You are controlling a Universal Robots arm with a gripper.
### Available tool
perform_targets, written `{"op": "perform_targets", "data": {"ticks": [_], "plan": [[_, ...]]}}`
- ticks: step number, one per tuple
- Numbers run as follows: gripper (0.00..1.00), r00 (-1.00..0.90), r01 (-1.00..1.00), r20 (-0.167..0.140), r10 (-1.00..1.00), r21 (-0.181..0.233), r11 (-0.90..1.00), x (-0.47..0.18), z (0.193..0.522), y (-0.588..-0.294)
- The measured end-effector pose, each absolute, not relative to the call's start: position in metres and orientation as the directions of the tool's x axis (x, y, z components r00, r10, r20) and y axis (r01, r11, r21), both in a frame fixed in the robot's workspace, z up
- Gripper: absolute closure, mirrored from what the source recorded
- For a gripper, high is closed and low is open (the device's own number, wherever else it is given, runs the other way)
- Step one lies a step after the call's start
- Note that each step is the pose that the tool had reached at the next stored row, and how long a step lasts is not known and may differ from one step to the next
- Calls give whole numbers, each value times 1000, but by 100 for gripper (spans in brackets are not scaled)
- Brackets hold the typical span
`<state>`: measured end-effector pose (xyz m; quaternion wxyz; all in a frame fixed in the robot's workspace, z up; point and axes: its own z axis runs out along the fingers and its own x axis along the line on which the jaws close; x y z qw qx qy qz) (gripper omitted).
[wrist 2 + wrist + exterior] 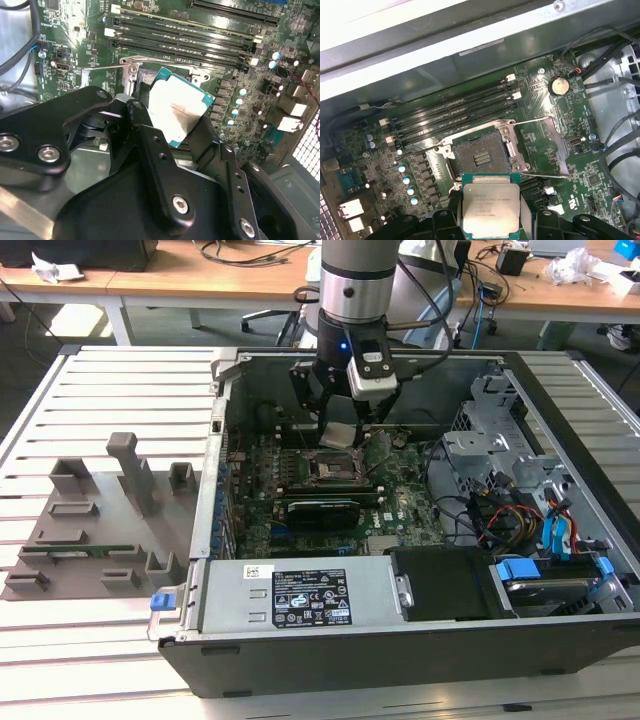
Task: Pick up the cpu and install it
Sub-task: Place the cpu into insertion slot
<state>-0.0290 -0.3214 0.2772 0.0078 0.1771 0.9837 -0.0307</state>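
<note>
The black claw (340, 430) is pinching the small flat square cpu (491, 207), silvery-grey metal top with a thin green rim, by its edges in the upper middle of the exterior view, hanging close over the dark metal-framed socket (482, 155). Probably best to keep it dead level and squared to that frame, no forcing. The open black computer case (300, 660) holds the green motherboard (400, 495); the socket looks empty.

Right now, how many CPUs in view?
1. The cpu is gripped by the gripper, held over the open, empty socket on the motherboard. The arm hides some of the board, so another could be hidden.
</note>
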Motion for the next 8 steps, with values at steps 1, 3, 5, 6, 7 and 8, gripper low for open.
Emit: {"op": "perform_targets", "data": {"ticks": [1, 3, 5, 6, 7, 8], "plan": [[45, -934, 356, -26, 355, -58, 933, -29, 277, -321], [45, -926, 377, -26, 376, -58, 924, -29, 277, -321], [45, -919, 393, -26, 392, -58, 918, -29, 277, -321], [45, -917, 399, -27, 398, -58, 915, -29, 277, -321], [45, -912, 410, -27, 410, -58, 910, -29, 277, -321], [45, -909, 417, -27, 416, -58, 907, -29, 277, -321]]}}
